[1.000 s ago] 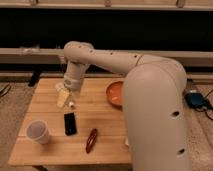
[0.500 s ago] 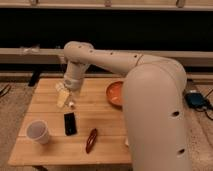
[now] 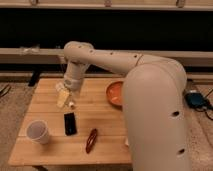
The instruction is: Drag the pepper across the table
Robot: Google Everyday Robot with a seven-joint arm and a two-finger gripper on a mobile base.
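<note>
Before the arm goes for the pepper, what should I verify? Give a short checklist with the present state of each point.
1. The end effector is open and empty: ok.
2. It is above the pepper: not ok; it hangs over the far left of the table, while the pepper lies near the front edge.
3. The pepper is uncovered: ok.
4. Straight path free: not ok; the black phone lies almost on it.
5. The white cup and orange bowl are apart from the pepper: ok.

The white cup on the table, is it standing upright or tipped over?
Upright: the white cup stands on its base, open mouth facing up. The gripper is open, low over the table behind it.
</note>
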